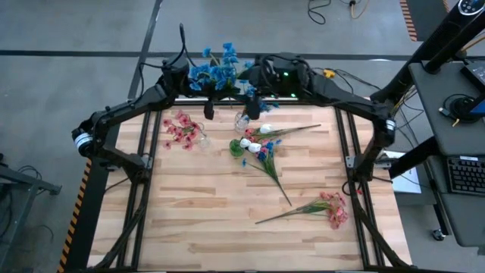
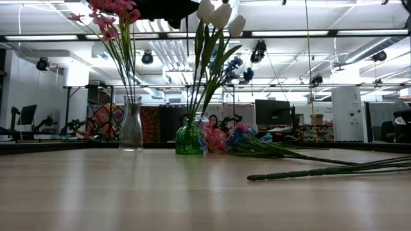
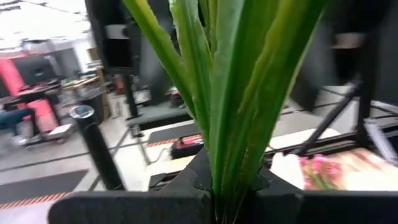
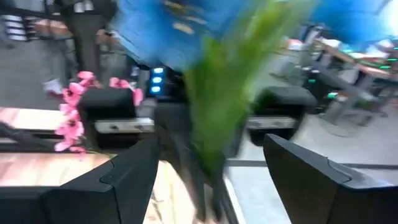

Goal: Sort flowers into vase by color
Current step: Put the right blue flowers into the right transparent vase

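Note:
A bunch of blue flowers [image 1: 216, 72] is held up over the table's far edge by my left gripper [image 1: 203, 89], which is shut on its green stems [image 3: 230, 93]. My right gripper [image 4: 208, 180] is open, level and close to the bunch. Its fingers stand on either side of the blurred stems [image 4: 214, 106] without touching them. A clear vase [image 2: 131, 128] holds pink flowers [image 1: 180, 127]. A green vase [image 2: 188, 138] holds white flowers [image 2: 218, 13]. A mixed pink and blue sprig [image 1: 263, 154] and a pink sprig [image 1: 332, 208] lie flat on the table. My left gripper pinches the bundle of green stems and leaves [image 3: 231, 183] between its two shut fingers, low on the stems. The fingers come in level and lie across the stems. The stems rise upright out of the hold, and the bunch is lifted clear of the table.
The two vases stand side by side in the far middle of the wooden table [image 1: 197, 220], with a small clear glass [image 1: 242, 120] next to them. A long stem [image 2: 321, 172] lies across the right half. The near left of the table is bare wood.

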`<state>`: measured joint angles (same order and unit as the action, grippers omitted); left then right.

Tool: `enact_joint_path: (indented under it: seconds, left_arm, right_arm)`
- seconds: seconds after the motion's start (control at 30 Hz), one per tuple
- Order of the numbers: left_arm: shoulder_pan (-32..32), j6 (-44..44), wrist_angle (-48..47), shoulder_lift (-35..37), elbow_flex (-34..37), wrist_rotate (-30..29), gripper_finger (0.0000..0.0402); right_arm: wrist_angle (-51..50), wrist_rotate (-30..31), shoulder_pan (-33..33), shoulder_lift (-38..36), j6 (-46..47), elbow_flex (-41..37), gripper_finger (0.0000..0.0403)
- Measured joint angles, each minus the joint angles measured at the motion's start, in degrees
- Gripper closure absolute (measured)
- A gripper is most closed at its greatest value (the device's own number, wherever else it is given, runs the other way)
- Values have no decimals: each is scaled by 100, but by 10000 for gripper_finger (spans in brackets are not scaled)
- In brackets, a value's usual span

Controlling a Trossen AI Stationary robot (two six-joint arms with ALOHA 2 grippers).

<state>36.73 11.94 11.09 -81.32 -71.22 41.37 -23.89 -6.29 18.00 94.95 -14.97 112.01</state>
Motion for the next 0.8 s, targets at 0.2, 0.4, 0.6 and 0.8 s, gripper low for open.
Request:
enact_joint_path:
  seconds: [0.2, 0.4, 0.6, 0.8]
  left_arm:
    - [4, 68, -3, -5, 0, -80, 401]
    - [4, 103, -17, -7, 0, -35, 401]
    - [4, 105, -9, -7, 0, -33, 401]
    - [4, 67, -8, -7, 0, -112, 399]
  right_arm:
    - [-404, -103, 17, 494, -4, 742, 141]
    - [-440, -118, 118, 537, 43, 887, 197]
    - [-457, -124, 153, 536, 141, 880, 288]
    - [-457, -123, 153, 537, 84, 880, 373]
